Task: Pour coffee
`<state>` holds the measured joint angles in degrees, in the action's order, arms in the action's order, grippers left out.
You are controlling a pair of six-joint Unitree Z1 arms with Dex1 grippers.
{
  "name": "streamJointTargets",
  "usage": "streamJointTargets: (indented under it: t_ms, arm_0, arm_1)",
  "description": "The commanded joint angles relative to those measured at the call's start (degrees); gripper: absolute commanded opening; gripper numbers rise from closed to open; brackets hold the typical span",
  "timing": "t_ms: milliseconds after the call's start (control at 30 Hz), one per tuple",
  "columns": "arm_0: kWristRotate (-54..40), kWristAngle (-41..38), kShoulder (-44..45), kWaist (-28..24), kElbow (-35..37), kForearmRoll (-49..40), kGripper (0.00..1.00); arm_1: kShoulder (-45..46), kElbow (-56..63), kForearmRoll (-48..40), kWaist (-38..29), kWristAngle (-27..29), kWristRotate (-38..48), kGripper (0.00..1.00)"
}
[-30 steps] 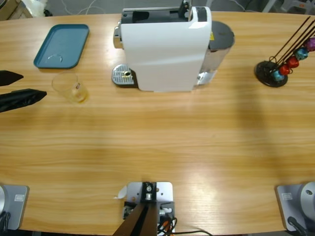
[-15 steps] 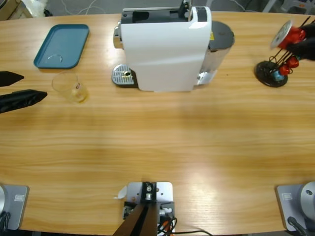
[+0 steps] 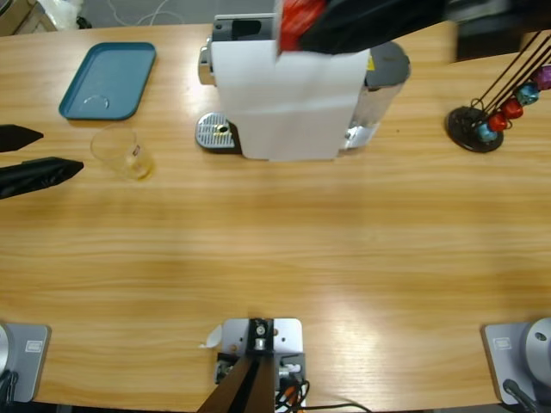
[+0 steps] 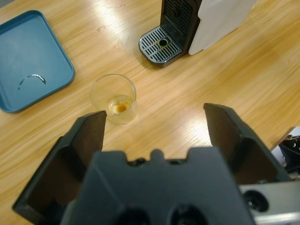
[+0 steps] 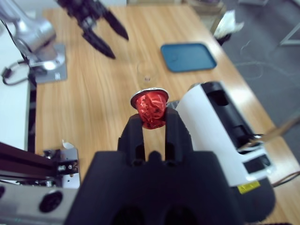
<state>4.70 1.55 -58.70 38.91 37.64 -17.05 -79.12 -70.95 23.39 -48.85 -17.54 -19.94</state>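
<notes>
since half a second ago, the right gripper (image 3: 297, 17) has been swung from the capsule rack (image 3: 475, 129) across to the coffee machine (image 3: 288, 86).
a red capsule (image 5: 151, 108) is clamped in its jaws, so loading seems next. the left gripper (image 4: 152, 122) is held wide open near the tumbler (image 4: 114, 98), where the coffee (image 4: 119, 107) sits, in front of the blue tray (image 3: 108, 79).

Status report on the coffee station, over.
Left claw open, short of the glass tumbler. Right claw shut on a red capsule, above the coffee machine. Thin coffee layer in tumbler. Nothing between left claw and tumbler.
</notes>
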Motion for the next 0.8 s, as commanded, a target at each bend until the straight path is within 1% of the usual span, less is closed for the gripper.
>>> streamJointTargets:
  t_ms: [33,267,433,533,800]
  arm_0:
    - [0.57,-0.83,-0.01,0.57,-2.32,0.71,0.890]
    - [0.57,-0.85,0.13,0.57,-2.43,0.80,0.890]
    - [0.57,-0.85,0.29,0.59,-2.48,0.80,0.890]
    - [0.57,-0.85,0.48,0.57,-2.57,0.88,0.890]
    - [0.57,-0.85,0.52,0.61,-2.66,0.97,0.890]
  arm_1:
    - [-8.45,-5.25,3.17,-0.63,0.40,-6.07,0.000]
    - [-16.19,-14.16,6.86,-0.63,0.60,-11.96,0.000]
    - [-20.34,-16.48,7.20,-0.63,4.52,-13.40,0.000]
    - [-21.48,-17.12,7.20,-0.68,6.03,-14.00,0.000]
    - [-23.55,-20.05,7.20,-0.68,7.77,-15.83,0.000]
